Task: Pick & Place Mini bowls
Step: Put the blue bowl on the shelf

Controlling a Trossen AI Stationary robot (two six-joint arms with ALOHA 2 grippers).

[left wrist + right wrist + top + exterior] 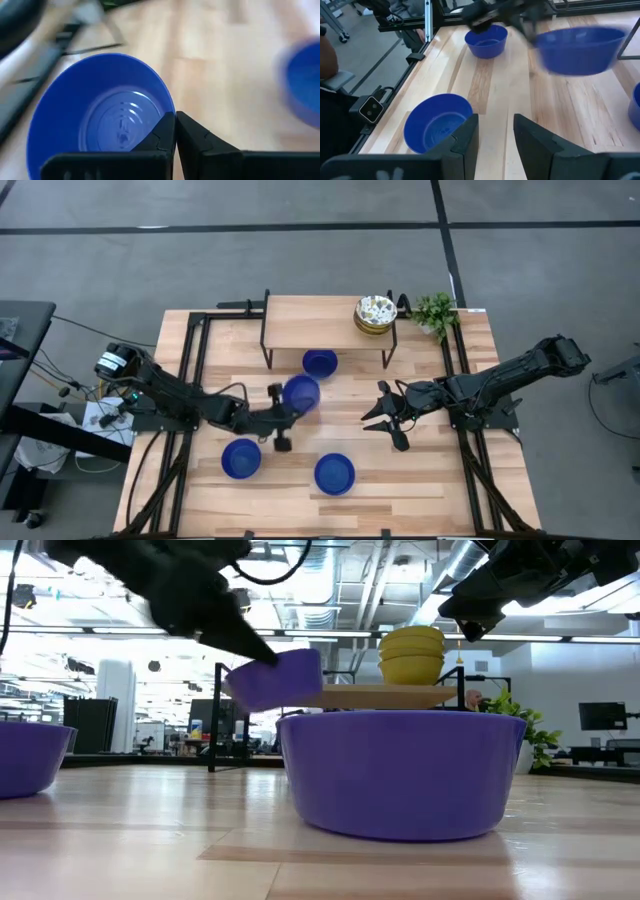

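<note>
My left gripper (288, 414) (175, 122) is shut on a glossy blue mini bowl (301, 393) (275, 678), carried above the table's middle. Three more blue bowls stand on their bases on the table: one by the wooden shelf (320, 363), one near left (241, 458) (486, 40), one near the middle (334, 474) (437, 122). A stack of cream patterned bowls (375, 314) (412, 655) sits on the shelf. My right gripper (378, 418) (495, 122) hovers open, right of the carried bowl, touching nothing. My left gripper pinches the blue bowl by its rim (169, 111), one finger inside the hollow and one outside the wall. The fingers reach it from the table's left side. The bowl is lifted clear of the table and tips a little, its mouth upward.
A low wooden shelf on black legs (325, 312) stands at the far edge, with a small green plant (435, 310) to its right. Black frame rails (190, 370) run along both table sides. Bare wood lies between the bowls and in front of the right gripper.
</note>
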